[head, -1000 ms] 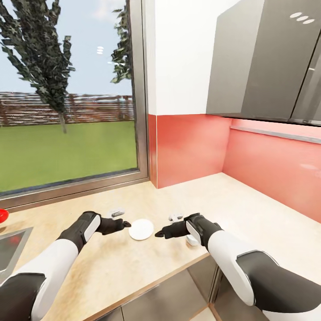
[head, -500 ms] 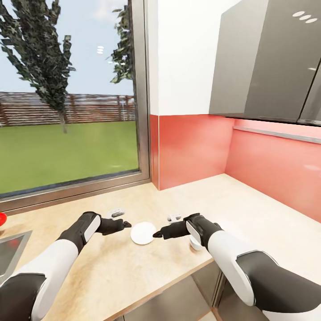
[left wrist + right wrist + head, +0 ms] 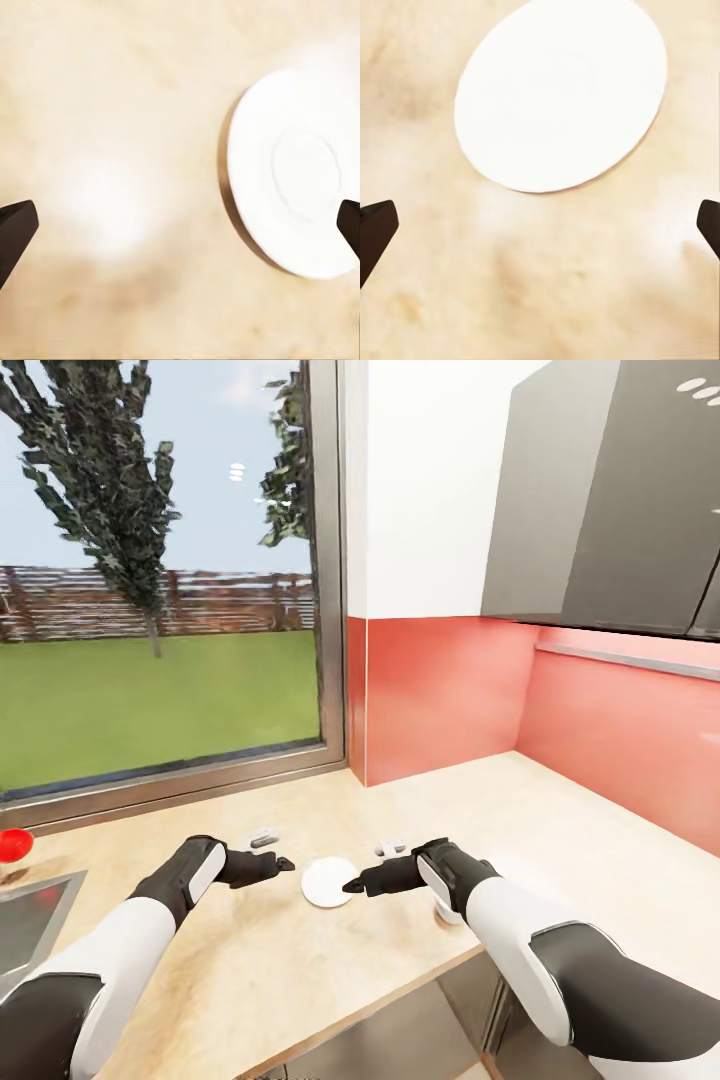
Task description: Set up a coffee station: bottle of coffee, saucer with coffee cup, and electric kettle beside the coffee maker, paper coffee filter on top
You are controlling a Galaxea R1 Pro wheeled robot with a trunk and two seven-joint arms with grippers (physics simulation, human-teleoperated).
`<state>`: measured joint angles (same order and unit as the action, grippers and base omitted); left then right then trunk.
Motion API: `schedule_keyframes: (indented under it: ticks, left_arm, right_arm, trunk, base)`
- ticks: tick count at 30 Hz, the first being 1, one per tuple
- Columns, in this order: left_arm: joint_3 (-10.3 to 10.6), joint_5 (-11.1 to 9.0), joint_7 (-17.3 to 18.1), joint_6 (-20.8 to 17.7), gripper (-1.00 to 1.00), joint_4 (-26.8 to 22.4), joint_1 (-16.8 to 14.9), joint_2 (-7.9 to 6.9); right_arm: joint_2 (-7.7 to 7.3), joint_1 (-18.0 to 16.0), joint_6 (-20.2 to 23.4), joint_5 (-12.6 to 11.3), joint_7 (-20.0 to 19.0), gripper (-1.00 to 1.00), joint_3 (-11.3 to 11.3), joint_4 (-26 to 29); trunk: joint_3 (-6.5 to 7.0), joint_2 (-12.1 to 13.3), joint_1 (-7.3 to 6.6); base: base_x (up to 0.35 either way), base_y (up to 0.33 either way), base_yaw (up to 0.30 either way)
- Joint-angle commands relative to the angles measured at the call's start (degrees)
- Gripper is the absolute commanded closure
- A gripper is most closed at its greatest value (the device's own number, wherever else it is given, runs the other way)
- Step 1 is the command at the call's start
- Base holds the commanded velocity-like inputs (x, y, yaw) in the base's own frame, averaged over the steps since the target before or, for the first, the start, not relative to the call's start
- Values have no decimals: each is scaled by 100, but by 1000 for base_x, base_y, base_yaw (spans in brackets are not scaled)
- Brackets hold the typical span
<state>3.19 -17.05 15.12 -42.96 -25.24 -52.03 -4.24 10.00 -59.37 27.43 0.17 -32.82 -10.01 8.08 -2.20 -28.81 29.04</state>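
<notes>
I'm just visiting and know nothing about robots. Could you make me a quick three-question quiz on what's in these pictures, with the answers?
1. True or false: the small flat round white saucer lies on the light wood-grain kitchen countertop, between the two grippers.
2. Which is it: are the left gripper and right gripper (a) both open and holding nothing, or (b) both clamped on the saucer?
3. Fill in: a small white rounded thing, probably the coffee cup, peeks out from behind the robot's ______ forearm.

Key
1. True; it lies flat on the worktop.
2. (a); in each wrist view the dark fingertips sit far apart with nothing between them.
3. Right.
</notes>
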Motion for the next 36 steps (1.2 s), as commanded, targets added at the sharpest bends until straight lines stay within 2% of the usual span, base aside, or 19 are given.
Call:
schedule_keyframes:
  ticks: [1,11,20,36]
  left_arm:
    - [33,-23,0,-19,-100,-6,-4,-7]
    - [33,-24,0,-19,-100,-3,-1,-7]
    - [41,-18,-9,-11,-100,2,0,89]
    - [42,-16,-4,-10,-100,9,9,129]
  right_arm:
    - [0,-5,26,1,-13,-100,-19,6]
    - [0,-5,34,-6,-8,-100,-14,10]
    - [0,-5,17,2,-10,-100,-10,13]
    - [0,-5,14,24,-17,-100,-18,0]
  trunk:
    - [-13,-11,3]
    - [-14,-11,3]
    - [-14,-11,3]
    - [-14,-11,3]
  base:
    - [0,0,266]
    - [57,-44,238]
    - [101,-80,52]
    - [33,-23,7]
